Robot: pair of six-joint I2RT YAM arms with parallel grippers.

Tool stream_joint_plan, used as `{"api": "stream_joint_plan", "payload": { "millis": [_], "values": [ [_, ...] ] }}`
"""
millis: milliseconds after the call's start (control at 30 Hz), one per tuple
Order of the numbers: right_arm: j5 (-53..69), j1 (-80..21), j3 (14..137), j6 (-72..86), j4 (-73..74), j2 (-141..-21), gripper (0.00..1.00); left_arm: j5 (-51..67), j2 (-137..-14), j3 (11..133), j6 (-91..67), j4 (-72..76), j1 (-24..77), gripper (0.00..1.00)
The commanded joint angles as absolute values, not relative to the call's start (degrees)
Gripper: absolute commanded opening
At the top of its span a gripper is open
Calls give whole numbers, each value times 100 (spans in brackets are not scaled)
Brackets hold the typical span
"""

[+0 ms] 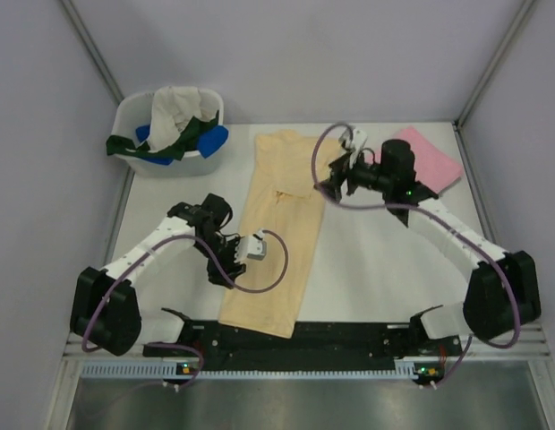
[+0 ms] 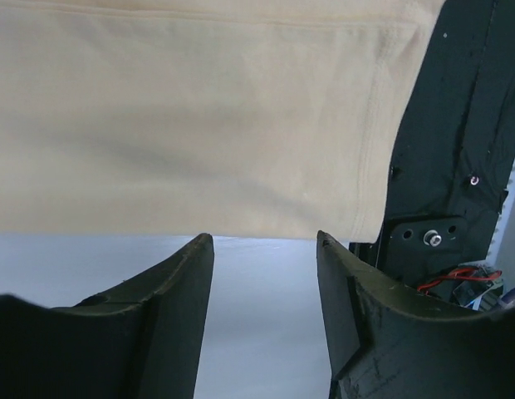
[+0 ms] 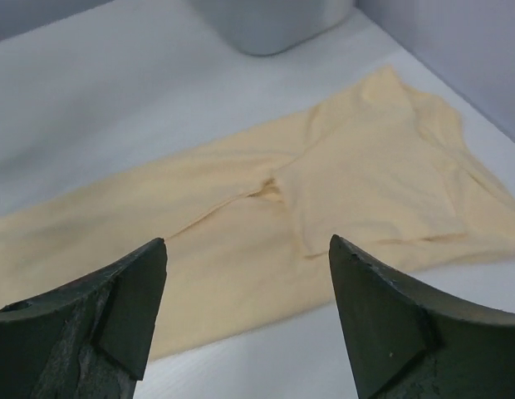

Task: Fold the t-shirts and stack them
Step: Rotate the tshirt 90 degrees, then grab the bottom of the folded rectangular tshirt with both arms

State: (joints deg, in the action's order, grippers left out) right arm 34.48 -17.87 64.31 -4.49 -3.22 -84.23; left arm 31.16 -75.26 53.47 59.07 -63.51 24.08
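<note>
Left gripper (image 2: 264, 241) and right gripper (image 3: 247, 245), both gaping empty, flank the pale peach-yellow cloth t-shirt (image 1: 286, 215); a one-layer pinch could unfold it.

From above, the right arm (image 1: 443, 228) hides the near left corner of the pink shirt (image 1: 431, 158) and part of the right sleeve of the yellow shirt (image 1: 277, 242). The left arm (image 1: 150, 246) covers a bit of its left edge. In the tub (image 1: 170, 167), the white shirt (image 1: 175, 107), green shirt (image 1: 125, 143) and blue shirt (image 1: 215, 139) are bunched up, so most of each is out of sight. The left wrist view cuts the yellow shirt (image 2: 199, 116) off at the top and left. The right wrist view cuts it off at the left and the tub (image 3: 266, 25) at the top. Both wrist views cut the jaws off at the bottom.
</note>
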Motion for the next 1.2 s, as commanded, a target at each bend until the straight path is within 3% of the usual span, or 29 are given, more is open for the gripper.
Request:
{"api": "stream_joint_plan", "payload": {
  "millis": [0, 133, 267, 500, 700, 867, 1000, 1033, 1100, 1167],
  "values": [
    [4342, -3055, 4906, -3202, -586, -7359, 78, 3550, -7348, 4844, 6837, -6619, 2417, 59],
    [4211, -4567, 4677, -4507, 1420, -7128, 76, 3542, -7129, 4396, 7145, -6548, 2662, 60],
    [3666, -5869, 4115, -4868, 1696, -7093, 75, 3034, -6847, 3974, 7461, -6495, 2979, 61],
    [3357, -6968, 3446, -5142, 467, -7276, 71, 2821, -6724, 3771, 7804, -6662, 3418, 64],
    [3085, -7101, 3559, -5106, -89, -7891, 66, 2698, -6653, 3481, 7971, -6478, 3577, 65],
    [2953, -7541, 3858, -5344, 247, -8612, 53, 2444, -6864, 3305, 8226, -6320, 3902, 66],
    [2935, -7567, 3867, -5379, 272, -8701, 32, 2267, -6935, 3190, 8227, -6100, 4043, 63],
    [2936, -7585, 3858, -5335, 272, -8701, 24, 2285, -6917, 3182, 8192, -6056, 4060, 58],
    [2831, -7594, 3858, -5239, 299, -8640, 1, 2399, -6917, 3190, 8061, -5986, 4087, 35],
    [2603, -7594, 3858, -5195, 430, -8509, 0, 2443, -6926, 3208, 7832, -5871, 4078, 20]
  ]
}}
